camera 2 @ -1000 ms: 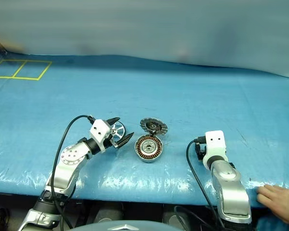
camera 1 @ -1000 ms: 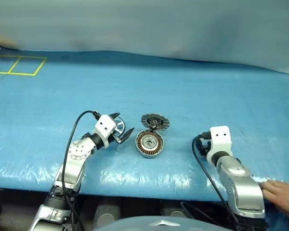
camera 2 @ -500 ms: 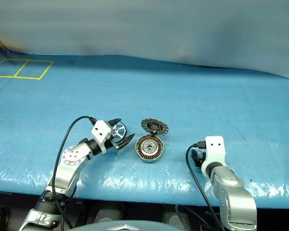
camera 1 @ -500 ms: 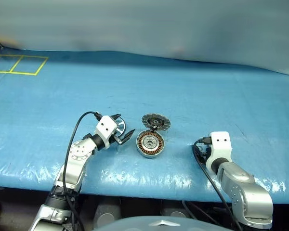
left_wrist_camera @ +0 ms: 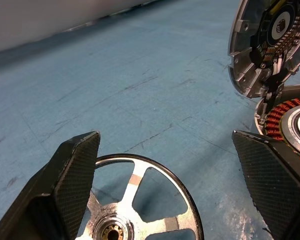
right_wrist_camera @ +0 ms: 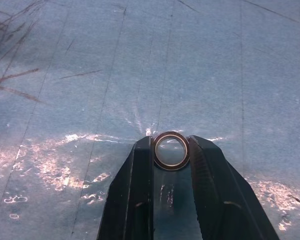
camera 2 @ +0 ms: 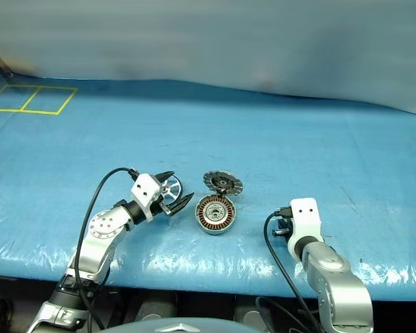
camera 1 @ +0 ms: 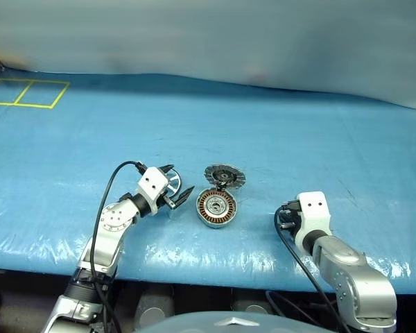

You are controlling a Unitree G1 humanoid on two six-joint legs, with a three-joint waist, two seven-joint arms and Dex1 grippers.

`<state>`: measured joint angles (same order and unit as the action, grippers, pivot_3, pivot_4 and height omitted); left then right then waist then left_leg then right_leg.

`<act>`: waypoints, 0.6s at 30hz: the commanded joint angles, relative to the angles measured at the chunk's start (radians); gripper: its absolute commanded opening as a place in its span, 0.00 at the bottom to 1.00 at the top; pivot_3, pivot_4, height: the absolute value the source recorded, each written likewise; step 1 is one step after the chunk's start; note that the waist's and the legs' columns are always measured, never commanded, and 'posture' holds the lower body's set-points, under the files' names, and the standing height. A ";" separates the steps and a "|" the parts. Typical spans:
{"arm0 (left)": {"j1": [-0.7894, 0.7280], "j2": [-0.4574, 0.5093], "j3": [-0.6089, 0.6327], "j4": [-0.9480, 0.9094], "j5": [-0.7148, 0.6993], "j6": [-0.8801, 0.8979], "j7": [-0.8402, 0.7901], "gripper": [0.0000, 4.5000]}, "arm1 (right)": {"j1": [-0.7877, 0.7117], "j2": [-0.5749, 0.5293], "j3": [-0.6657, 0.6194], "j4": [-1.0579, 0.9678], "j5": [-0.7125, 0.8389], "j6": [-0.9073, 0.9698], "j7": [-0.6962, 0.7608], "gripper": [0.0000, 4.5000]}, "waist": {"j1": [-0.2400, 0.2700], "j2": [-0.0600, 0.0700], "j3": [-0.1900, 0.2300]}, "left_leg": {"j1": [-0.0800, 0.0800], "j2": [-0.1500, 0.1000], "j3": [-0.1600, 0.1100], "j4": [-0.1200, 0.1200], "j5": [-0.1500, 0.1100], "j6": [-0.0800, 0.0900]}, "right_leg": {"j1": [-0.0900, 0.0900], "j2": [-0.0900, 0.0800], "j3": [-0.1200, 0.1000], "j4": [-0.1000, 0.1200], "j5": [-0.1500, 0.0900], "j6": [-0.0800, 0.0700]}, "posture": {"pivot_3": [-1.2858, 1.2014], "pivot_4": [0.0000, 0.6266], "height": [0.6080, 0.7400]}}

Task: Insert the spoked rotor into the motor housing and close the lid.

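Head stereo pair looks forward and down over the blue tabletop (camera 1: 263, 125), far back; both eyes share the same scene. Left wrist cam sits close behind left claw (left_wrist_camera: 172, 165), near level. Right wrist cam hangs close above tabletop, behind right claw (right_wrist_camera: 171, 150), angled down.

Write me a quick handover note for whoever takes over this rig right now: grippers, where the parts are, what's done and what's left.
Left gripper: open, jaws either side of the spoked rotor, not closed on it. The rotor stands on the blue table cover, just left of the motor housing.
Right gripper: shut on a small metal ring, low over the cover to the right of the housing.
Housing: open, copper windings showing, no rotor in it. Lid is tipped up at the housing's far edge.
Done: nothing inserted yet.
Left: grip the rotor, seat it in the housing, fold the lid shut.
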<state>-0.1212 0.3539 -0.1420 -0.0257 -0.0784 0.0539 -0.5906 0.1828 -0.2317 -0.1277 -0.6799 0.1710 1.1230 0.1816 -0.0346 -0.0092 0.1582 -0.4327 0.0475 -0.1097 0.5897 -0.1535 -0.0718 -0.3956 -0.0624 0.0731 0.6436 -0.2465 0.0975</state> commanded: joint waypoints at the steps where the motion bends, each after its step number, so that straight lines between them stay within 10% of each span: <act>1: -0.007 -0.002 0.004 -0.006 0.003 -0.018 0.003 1.00 | -0.004 0.004 0.037 -0.047 0.097 -0.078 0.107 0.15 | -0.002 0.000 0.000 | 0.000 0.000 0.000 0.000 0.000 0.000 | 0.000 0.000 0.000 0.000 0.000 0.000 | 0.52 0.24 1.00; 18: 0.010 0.029 0.018 -0.035 -0.024 -0.008 -0.040 1.00 | -0.162 -0.181 0.283 0.016 0.244 -0.315 0.420 0.15 | -0.003 0.001 0.002 | -0.003 0.000 0.000 0.000 0.000 0.000 | 0.001 0.000 0.000 0.001 0.000 0.000 | 0.52 0.24 1.00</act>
<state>-0.1073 0.3777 -0.1371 -0.0269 -0.0940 0.0558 -0.6329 0.0441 -0.4205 0.1305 -0.6795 0.4170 0.8448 0.5980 -0.0373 -0.0077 0.1603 -0.4354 0.0476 -0.1097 0.5901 -0.1533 -0.0716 -0.3948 -0.0622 0.0727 0.6443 -0.2465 0.0975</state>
